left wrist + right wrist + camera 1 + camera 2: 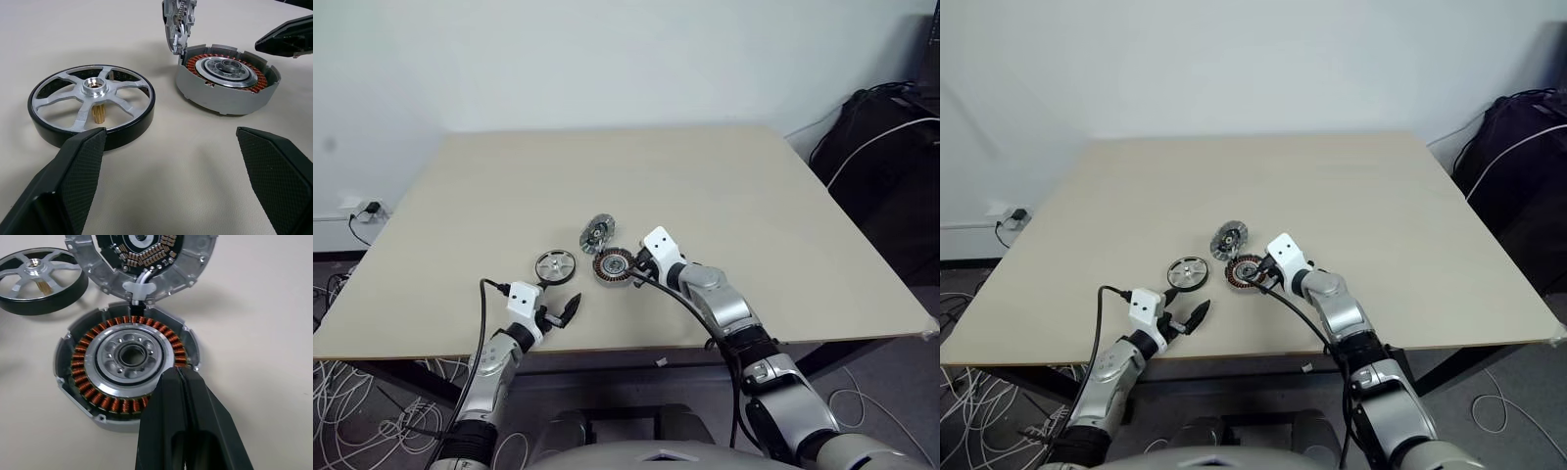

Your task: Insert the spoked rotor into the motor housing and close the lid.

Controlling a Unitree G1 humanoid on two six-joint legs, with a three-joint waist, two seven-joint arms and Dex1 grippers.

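From the head camera, the motor housing (613, 264) lies flat on the beige worktop (724, 196) near its front edge; the spoked rotor (555, 265) lies just beside the housing on the robot's left, and the lid (597, 232) stands tilted just behind the housing. The right end effector (634, 270) sits at the housing's right rim with its two black fingers pressed together, holding nothing. The left end effector (558, 311) hovers in front of the rotor, fingers spread wide and empty. In the left wrist view, the rotor (91, 106) is a shiny silver wheel with six spokes, a central hub with a brass pinion below, and a black outer band; the housing (228, 78) is a grey casing ringed with copper windings. In the right wrist view, the closed fingers (183, 421) overlap the housing's (126, 366) near rim, above its windings around a pale bearing centre, and the lid (142, 259) leans at the housing's far edge, joined to it by a pale cable.
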